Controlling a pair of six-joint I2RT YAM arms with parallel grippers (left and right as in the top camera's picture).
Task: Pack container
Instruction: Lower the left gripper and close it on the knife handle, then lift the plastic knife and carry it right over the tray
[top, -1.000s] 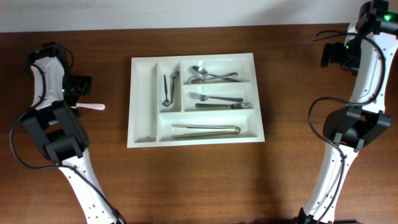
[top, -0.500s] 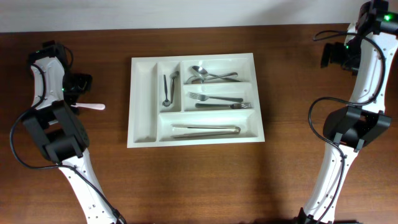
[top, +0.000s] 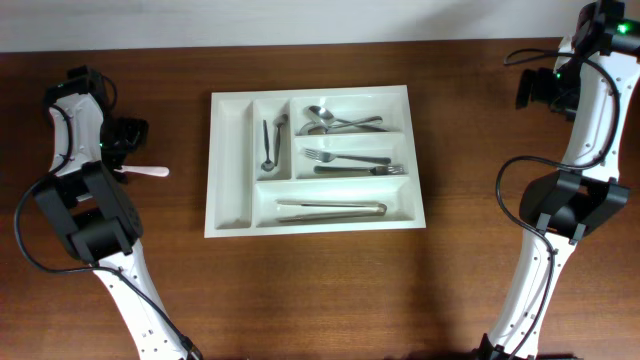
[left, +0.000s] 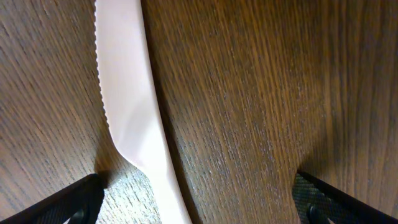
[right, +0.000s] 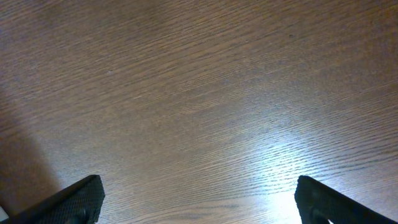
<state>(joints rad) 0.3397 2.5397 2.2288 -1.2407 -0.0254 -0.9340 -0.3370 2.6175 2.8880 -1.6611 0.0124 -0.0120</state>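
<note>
Container (top: 230, 160) well R of left hand (left: 199, 208); hand open, astride white knife (left: 127, 106).

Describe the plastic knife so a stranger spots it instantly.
Start at the white tray on the brown table. The knife lies on bare wood off its left side. It is the only white utensil, the only one outside the tray.

Dark wooden table (top: 320, 290) carries a white serrated plastic knife (top: 150, 172) lying flat on its left part; well apart to the right lie metal spoons (top: 335, 122), forks (top: 350, 160) below them, tongs (top: 330, 210) lowest, a small spoon (top: 268, 160) leftmost
</note>
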